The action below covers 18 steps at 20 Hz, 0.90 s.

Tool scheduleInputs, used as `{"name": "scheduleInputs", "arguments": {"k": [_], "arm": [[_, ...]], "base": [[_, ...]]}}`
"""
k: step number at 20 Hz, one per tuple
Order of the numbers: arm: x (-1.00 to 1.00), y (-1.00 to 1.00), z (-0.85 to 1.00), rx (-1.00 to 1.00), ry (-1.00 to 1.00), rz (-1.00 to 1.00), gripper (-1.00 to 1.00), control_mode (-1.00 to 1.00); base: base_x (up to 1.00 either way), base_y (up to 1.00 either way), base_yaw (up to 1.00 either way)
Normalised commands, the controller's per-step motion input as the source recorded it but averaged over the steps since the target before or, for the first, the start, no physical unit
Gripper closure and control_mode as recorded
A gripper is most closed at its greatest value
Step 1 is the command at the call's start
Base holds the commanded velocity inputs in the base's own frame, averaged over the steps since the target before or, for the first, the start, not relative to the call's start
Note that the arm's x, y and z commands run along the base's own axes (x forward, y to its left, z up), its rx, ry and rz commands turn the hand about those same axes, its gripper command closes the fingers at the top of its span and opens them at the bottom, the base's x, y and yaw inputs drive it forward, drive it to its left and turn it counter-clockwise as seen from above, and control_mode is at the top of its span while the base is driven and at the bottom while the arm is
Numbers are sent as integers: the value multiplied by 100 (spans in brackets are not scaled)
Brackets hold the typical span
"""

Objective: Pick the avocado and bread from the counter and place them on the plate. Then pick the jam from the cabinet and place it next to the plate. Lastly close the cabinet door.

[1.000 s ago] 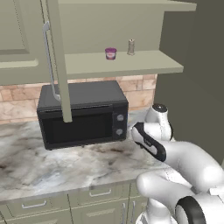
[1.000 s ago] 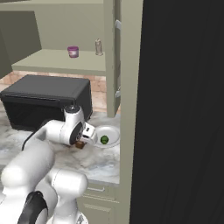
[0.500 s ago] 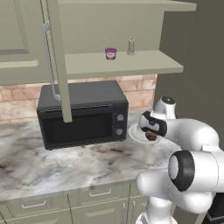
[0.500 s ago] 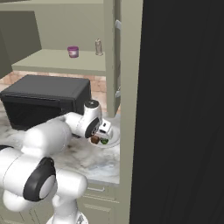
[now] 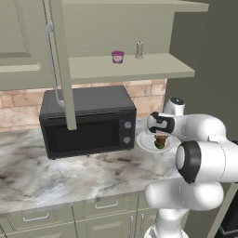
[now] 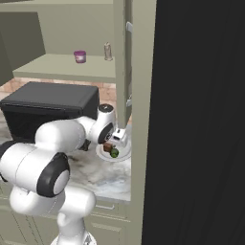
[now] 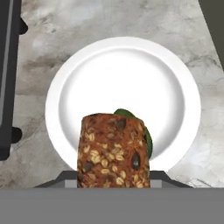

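At the hand view's lower centre, the seeded bread [image 7: 114,151] stands upright, pinched in the gripper [image 7: 113,175], whose fingertips show on either side of its base. Behind it the avocado [image 7: 146,135] peeks out on the white plate [image 7: 122,65], on the marbled counter [image 7: 109,19]. At the top centre of the left base view, the jam [image 5: 117,56] sits on the open cabinet [image 5: 139,69] shelf.

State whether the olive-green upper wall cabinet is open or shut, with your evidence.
Open. The olive-green panelled door stands swung out edge-on, exposing the shelf with the purple jam jar and a thin beige shaker.
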Motion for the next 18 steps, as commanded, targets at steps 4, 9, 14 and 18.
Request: {"name": "scheduleInputs", "arguments": {"k": [4,9,14,18], "arm": [[14,-17,0,0,0,0,100,-100],[20,-22,0,0,0,0,100,-100],[42,-8,0,0,0,0,100,-100],[38,-11,-5,0,0,0,100,-100]], "base": [[0,0,0],[0,0,0],[0,0,0],[0,0,0]]}}
